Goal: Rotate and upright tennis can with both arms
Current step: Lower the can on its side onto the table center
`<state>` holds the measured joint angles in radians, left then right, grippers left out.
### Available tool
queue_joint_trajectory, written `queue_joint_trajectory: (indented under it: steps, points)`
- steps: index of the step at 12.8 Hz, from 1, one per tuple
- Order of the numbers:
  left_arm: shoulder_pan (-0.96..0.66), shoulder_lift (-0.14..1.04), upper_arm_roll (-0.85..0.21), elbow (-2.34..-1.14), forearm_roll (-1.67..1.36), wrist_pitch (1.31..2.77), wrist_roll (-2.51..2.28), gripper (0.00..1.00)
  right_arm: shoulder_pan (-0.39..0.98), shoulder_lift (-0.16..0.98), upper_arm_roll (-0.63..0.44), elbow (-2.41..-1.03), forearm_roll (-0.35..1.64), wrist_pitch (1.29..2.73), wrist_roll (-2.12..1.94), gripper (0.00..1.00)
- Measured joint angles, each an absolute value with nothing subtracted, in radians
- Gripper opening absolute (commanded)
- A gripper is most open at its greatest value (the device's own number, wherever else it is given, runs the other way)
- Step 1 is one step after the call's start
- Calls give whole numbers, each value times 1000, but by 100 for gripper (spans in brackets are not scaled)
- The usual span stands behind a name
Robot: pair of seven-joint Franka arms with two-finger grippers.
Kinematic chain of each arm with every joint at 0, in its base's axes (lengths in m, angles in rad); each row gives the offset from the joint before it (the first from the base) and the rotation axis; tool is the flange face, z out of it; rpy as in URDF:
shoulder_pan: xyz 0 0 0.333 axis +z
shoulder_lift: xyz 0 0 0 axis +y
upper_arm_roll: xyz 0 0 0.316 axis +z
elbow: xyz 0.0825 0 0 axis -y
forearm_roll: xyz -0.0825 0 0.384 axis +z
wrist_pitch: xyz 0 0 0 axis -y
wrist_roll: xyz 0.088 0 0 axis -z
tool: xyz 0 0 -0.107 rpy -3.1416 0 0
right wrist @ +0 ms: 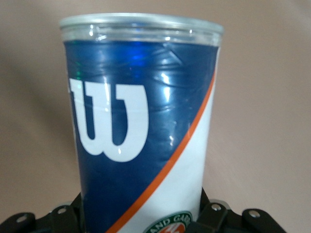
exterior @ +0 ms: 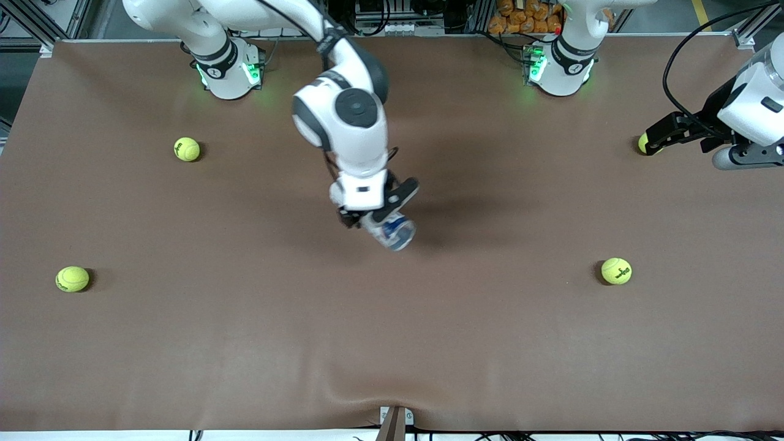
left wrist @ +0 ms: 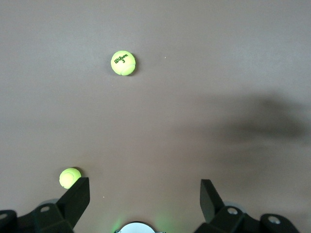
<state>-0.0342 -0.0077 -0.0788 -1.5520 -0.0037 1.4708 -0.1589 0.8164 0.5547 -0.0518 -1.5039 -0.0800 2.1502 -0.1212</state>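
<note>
The right arm reaches from its base out over the middle of the brown table, and the right tool hangs there above the surface with its fingers pinched on the tennis can. The can is held off the table, tilted, with its free end pointing up and toward the front camera. In the right wrist view the can fills the picture: a dark blue label with a white "W", an orange-red diagonal stripe, a white field below it, and a clear rim at the end away from the tool. A dark shadow lies on the table just beside the can, toward the left arm's end.

The left arm waits at its own end of the table, with the left tool high over the surface and its fingers spread wide, holding nothing. A tennis ball appears just beside one of those fingers, seen also in the left wrist view.

Three more balls lie on the table: one nearer the front camera at the left arm's end, also seen from the left wrist, and two at the right arm's end, one near that arm's base and one nearer the front camera.
</note>
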Motion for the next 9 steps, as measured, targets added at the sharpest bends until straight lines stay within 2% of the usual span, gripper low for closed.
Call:
queue_joint_trajectory:
  steps: [4,9]
  points:
    - [-34,-8,-79,-1552,-4,1471,-159,100,849,637,-52,-1494,-81,2275,-396,82]
    - [-34,-8,-79,-1552,-4,1471,-159,100,953,717,-52,-1452,-104,2281,-486,82]
